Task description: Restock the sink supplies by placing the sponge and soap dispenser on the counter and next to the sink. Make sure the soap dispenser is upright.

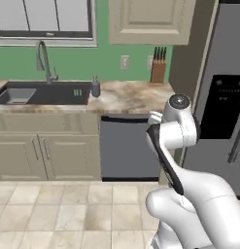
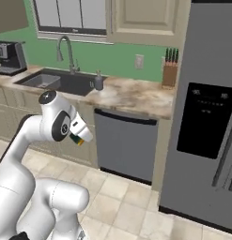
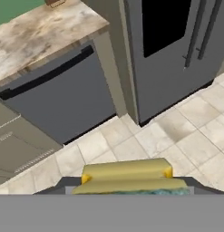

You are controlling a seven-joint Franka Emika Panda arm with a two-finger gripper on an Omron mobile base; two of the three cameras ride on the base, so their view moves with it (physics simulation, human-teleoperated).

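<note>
The yellow sponge [image 3: 127, 176], with its dark green layer, sits crosswise at the bottom of the hand view, and my gripper [image 3: 128, 185] is shut on it. In the right base view the sponge [image 2: 78, 139] peeks out below the hand, held over the floor in front of the cabinets. The grey soap dispenser [image 1: 95, 87] [image 2: 98, 82] stands upright on the marbled counter [image 1: 133, 97] [image 2: 136, 97] [image 3: 36, 36], right beside the black sink [image 1: 43, 93] [image 2: 56, 82]. My fingertips are mostly hidden behind the sponge.
A grey dishwasher [image 1: 128, 148] [image 3: 59, 95] sits under the counter, with a dark fridge [image 2: 206, 117] [image 3: 177, 50] to its right. A knife block [image 1: 158, 70] stands at the counter's back. The faucet [image 1: 43, 61] rises behind the sink; a coffee machine [image 2: 8, 56] stands left of it.
</note>
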